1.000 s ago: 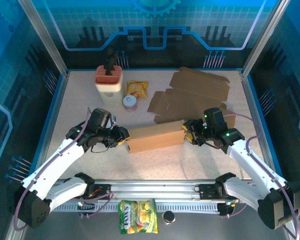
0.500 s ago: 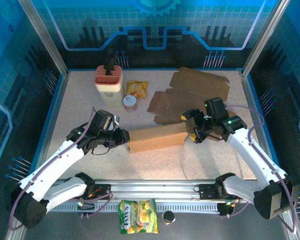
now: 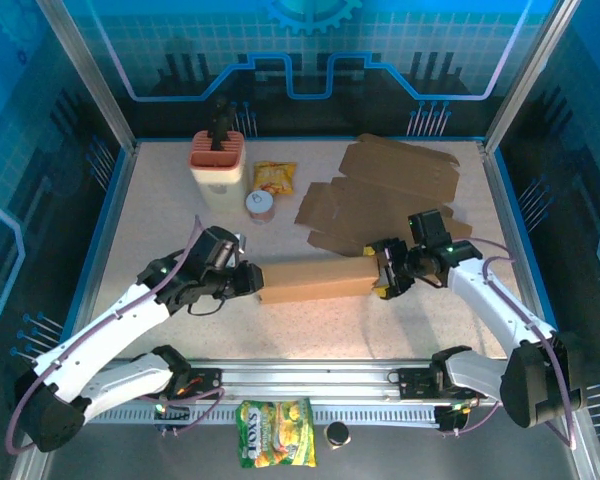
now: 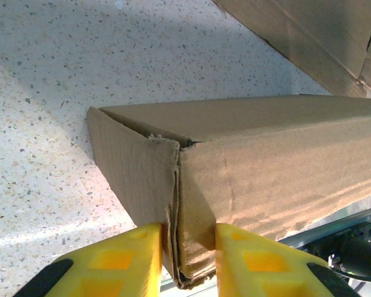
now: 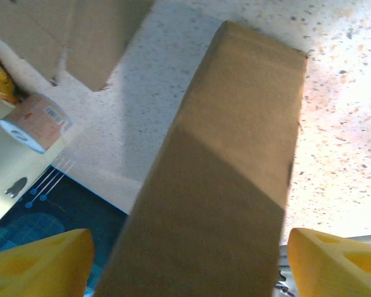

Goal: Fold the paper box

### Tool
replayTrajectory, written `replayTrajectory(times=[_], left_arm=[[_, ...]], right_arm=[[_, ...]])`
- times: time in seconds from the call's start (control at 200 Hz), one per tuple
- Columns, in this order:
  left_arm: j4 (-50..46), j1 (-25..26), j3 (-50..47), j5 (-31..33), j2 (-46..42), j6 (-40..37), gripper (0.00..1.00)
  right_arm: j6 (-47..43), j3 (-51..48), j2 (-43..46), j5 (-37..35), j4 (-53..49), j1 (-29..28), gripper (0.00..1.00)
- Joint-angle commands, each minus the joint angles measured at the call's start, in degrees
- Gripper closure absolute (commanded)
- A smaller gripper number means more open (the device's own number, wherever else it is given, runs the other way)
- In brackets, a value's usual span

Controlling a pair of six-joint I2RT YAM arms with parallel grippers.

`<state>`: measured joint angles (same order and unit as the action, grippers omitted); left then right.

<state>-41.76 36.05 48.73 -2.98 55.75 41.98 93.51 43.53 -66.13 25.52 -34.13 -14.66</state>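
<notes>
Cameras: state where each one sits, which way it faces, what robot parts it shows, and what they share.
Top external: above and behind the arms, looking down on the table; both arms, the left gripper and right gripper at the ends of the box.
Left wrist: on the left wrist, facing the box's end; its yellow fingers pinch that end.
Right wrist: on the right wrist, looking along the box; its fingers straddle it, spread.
Shared: all three see the box.
</notes>
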Motion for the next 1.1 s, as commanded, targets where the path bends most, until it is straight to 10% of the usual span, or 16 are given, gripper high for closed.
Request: replayTrajectory(times=[0.0, 0.52, 1.096], left_arm=[[-5.33, 1.83, -1.13, 4.96, 0.26, -2.39, 0.73], [-8.22, 2.59, 0.83, 10.36, -3.98, 3.29, 0.56], [-26.5, 2.52, 11.44, 12.99, -13.29, 11.82, 0.42]], right_arm=[[1.53, -2.68, 0.39, 3.73, 4.4, 0.33, 0.2], [12.26, -14.09, 8.11, -10.48, 25.86, -14.82, 0.47], [7.62, -6.6, -17.3, -23.61, 57.58, -31.3, 0.53]])
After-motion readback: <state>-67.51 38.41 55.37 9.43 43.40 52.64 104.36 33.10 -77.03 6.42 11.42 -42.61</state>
